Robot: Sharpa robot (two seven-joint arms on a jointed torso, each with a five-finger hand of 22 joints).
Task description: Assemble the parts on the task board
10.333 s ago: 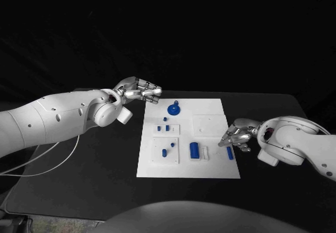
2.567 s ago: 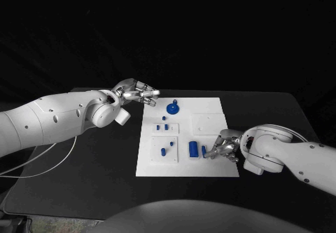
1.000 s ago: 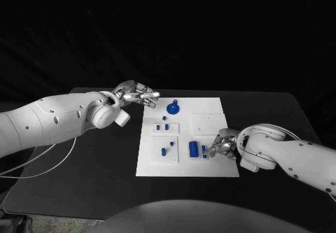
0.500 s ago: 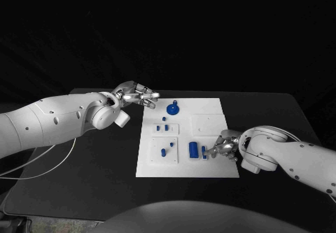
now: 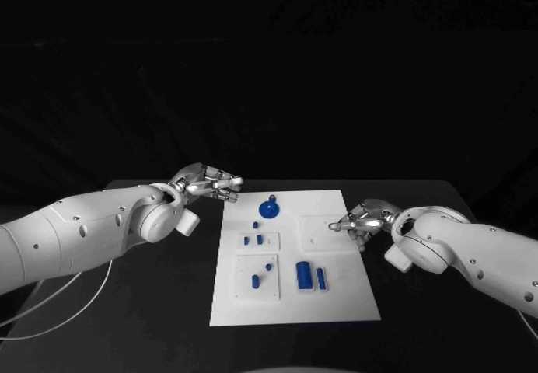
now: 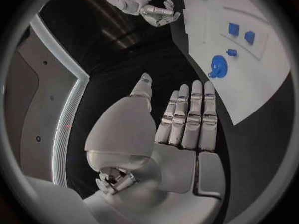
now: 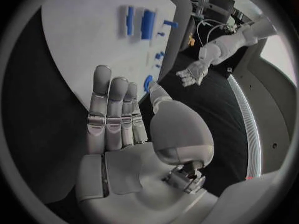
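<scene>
**Both hands free beside the board**

Our left hand [image 5: 208, 183] hovers off the task board's [image 5: 342, 303] far left corner, fingers apart, holding nothing. The blue parts [image 5: 304, 276] rest on the board. Our right hand [image 5: 359, 220] hangs over its right edge, fingers loosely spread, also free. We judge a low sweep there could knock parts askew.
</scene>
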